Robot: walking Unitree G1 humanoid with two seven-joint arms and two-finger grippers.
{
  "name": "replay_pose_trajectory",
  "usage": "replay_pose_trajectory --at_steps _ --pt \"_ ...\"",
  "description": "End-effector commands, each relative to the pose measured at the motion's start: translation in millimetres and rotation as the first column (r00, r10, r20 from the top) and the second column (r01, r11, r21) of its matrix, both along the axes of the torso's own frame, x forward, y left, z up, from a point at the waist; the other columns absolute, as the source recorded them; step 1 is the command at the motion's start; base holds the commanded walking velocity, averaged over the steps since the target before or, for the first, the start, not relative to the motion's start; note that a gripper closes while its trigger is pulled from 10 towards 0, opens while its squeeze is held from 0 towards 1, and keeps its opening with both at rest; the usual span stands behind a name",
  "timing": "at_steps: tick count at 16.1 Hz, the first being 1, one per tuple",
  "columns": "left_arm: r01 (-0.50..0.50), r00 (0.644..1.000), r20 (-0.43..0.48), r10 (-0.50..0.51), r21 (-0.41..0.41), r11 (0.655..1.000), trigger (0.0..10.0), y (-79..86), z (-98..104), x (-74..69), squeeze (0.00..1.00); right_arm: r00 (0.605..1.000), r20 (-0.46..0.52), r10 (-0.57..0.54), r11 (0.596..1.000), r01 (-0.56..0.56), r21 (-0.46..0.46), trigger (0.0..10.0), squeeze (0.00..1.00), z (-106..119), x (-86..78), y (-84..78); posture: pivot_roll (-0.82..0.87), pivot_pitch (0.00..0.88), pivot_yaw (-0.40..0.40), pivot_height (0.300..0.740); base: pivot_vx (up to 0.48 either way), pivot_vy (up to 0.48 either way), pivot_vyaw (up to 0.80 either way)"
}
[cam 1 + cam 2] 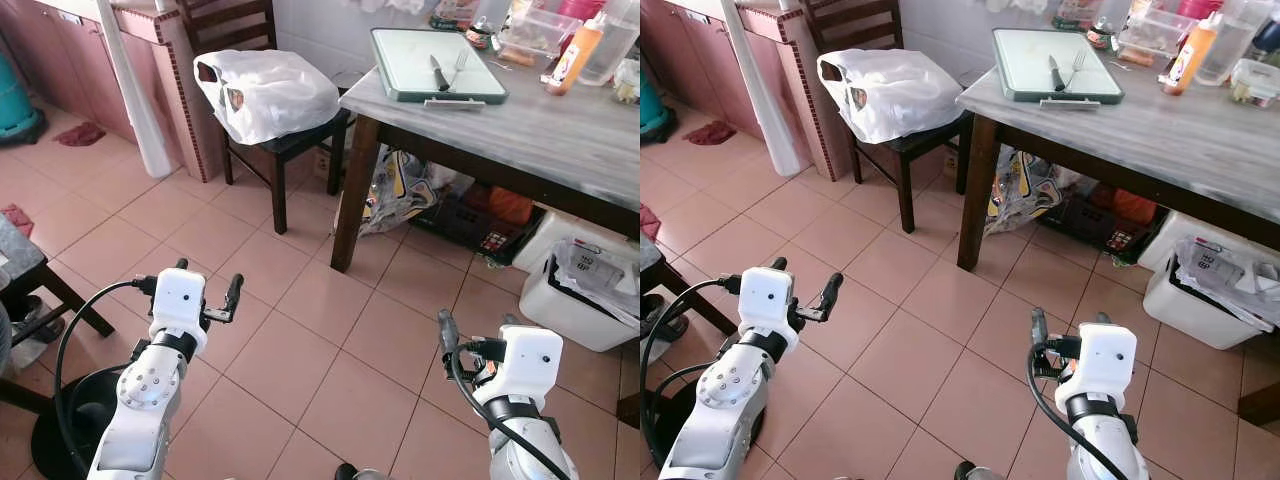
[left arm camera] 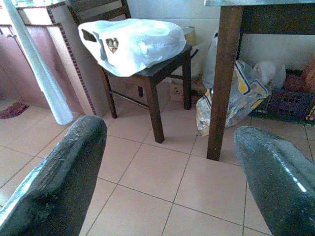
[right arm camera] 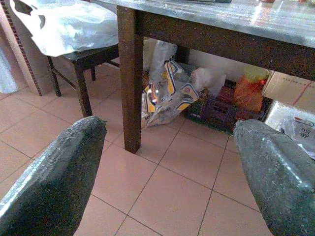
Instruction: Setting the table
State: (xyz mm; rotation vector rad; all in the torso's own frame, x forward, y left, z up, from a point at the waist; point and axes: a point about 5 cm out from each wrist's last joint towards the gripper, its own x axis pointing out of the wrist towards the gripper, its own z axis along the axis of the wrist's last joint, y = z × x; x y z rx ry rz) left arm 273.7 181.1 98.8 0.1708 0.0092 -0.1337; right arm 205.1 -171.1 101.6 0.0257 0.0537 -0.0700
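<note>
A grey marble-topped table [image 1: 560,135] on dark wooden legs stands ahead to the right. On its near corner lies a green-rimmed white board [image 1: 400,55] with a knife [image 1: 439,72] and a fork [image 1: 460,64] on it. To the right of the board are an orange bottle [image 1: 576,55] and clear containers [image 1: 540,28]. My left gripper [image 1: 207,280] hovers at about table-top height over the floor tiles, open and empty, well short of the table. My right gripper [image 1: 478,328] is also open and empty, at about table-top height in front of the table's edge. The right wrist view looks at the table leg [image 3: 129,78].
A dark wooden chair [image 1: 295,150] holding a full white plastic bag [image 1: 265,92] stands left of the table. Patterned bags [image 1: 400,195] and a dark crate lie under the table. A white bin [image 1: 575,300] sits at the right, and a dark stool [image 1: 30,275] at my left.
</note>
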Motion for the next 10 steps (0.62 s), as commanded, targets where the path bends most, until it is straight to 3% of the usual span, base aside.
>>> replay_pose_trajectory --at_steps 1,10 --pt "0.007 1.0 -0.012 -0.007 0.012 1.0 10.0 0.2 -2.8 -1.1 0.0 1.0 0.007 -0.005 1.0 0.005 -0.001 10.0 0.0 1.6 -1.9 -1.6 0.09 0.131 -0.071 0.74 0.0 0.0 0.0" --pt "0.006 1.0 -0.009 -0.006 0.019 1.0 10.0 0.3 -3.2 1.4 0.0 1.0 0.007 -0.007 1.0 0.007 -0.003 10.0 0.0 1.2 -0.6 -2.8 0.09 0.132 -0.065 0.74 0.0 0.0 0.0"
